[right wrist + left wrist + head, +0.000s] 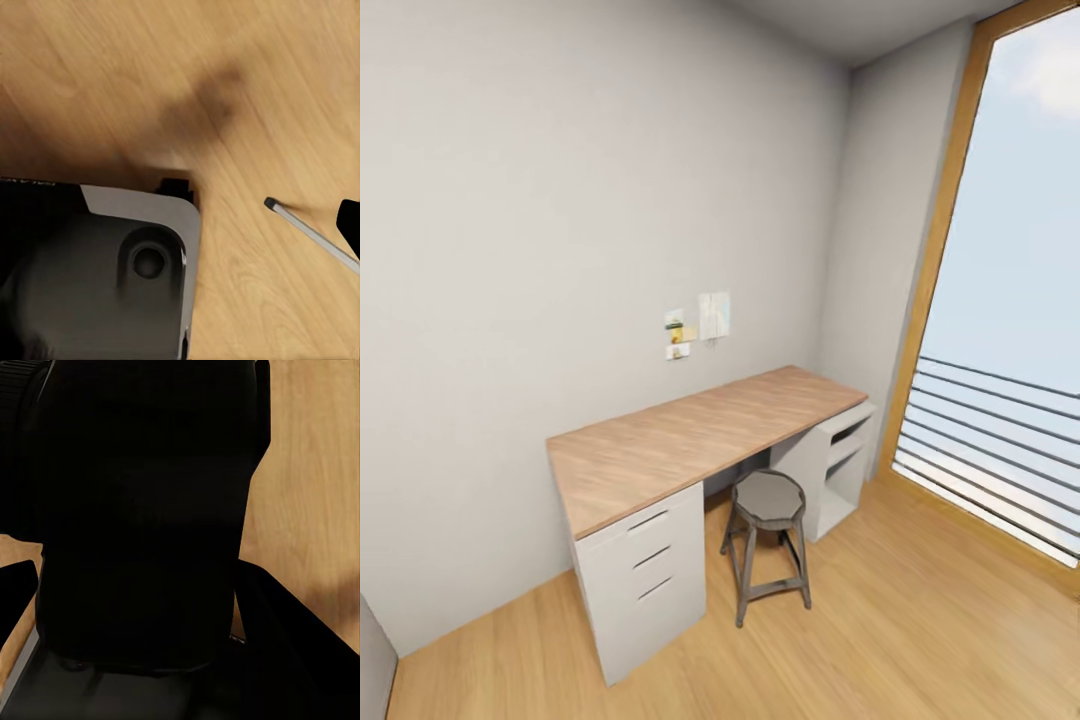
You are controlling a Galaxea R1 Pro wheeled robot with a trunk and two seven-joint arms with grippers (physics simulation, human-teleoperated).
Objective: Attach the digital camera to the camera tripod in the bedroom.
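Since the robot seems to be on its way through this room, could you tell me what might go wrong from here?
1. The stool stands out from the desk onto the open floor; turning close by could clip it.
2. No whole tripod is in sight here, so time may be lost searching this corner.
3. A large dark shape blocks most of the left wrist view, which could hamper a later grasp.

We see the digital camera as a bulky matte black housing point(142, 525) with rounded edges at the left wrist, and our body at the right wrist as a glossy black panel point(97, 277) with a rounded corner, pale grey rim and round recessed socket point(148, 261)
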